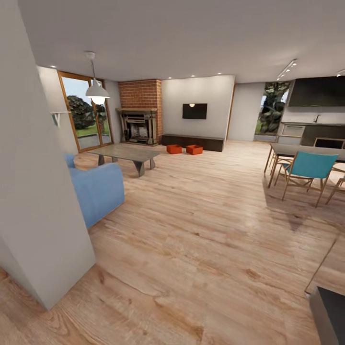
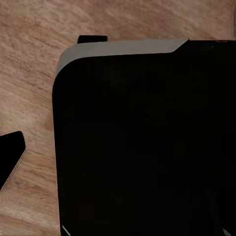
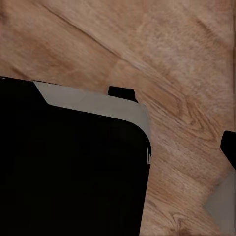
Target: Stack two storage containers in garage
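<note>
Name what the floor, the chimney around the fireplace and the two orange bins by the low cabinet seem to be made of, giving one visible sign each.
Floor: light wood planks, matt, with grain and knots showing.
Chimney: red brick, with pale mortar lines in courses.
Two orange bins: probably plastic, judging by the even bright colour; too small to confirm.

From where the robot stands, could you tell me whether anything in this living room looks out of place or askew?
Only the two storage containers stand out: they sit on the plank floor before the low dark cabinet, upright and side by side. Nothing looks spilled or damaged.
</note>
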{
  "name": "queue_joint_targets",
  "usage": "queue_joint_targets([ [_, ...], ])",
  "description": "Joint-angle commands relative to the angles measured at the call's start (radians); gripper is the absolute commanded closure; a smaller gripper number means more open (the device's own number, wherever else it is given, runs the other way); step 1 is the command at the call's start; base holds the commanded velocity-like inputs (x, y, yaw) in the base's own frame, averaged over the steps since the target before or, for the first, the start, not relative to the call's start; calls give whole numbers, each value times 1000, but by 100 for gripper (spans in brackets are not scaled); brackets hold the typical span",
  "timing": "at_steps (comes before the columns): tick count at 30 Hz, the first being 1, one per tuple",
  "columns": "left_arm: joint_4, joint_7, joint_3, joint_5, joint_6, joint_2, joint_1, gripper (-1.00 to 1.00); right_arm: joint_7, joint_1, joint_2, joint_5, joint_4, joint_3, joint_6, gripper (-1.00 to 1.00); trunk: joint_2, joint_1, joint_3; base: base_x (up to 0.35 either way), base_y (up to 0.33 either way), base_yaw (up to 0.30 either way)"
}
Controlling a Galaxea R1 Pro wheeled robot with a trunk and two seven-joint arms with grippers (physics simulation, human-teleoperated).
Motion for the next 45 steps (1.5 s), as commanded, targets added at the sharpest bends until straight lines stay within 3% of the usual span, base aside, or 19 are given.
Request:
queue_joint_targets([
  [1, -1, 1, 0, 1, 1, 0, 0, -100, -1, -1, 1, -8, 3, 8, -6, -100, 0, 1, -1, 320, 0, 0],
  [45, 5, 5, 5, 3, 26, 2, 0, -100, -1, 0, -2, -5, 3, 8, -7, -100, 0, 1, -1, 320, 0, 0],
])
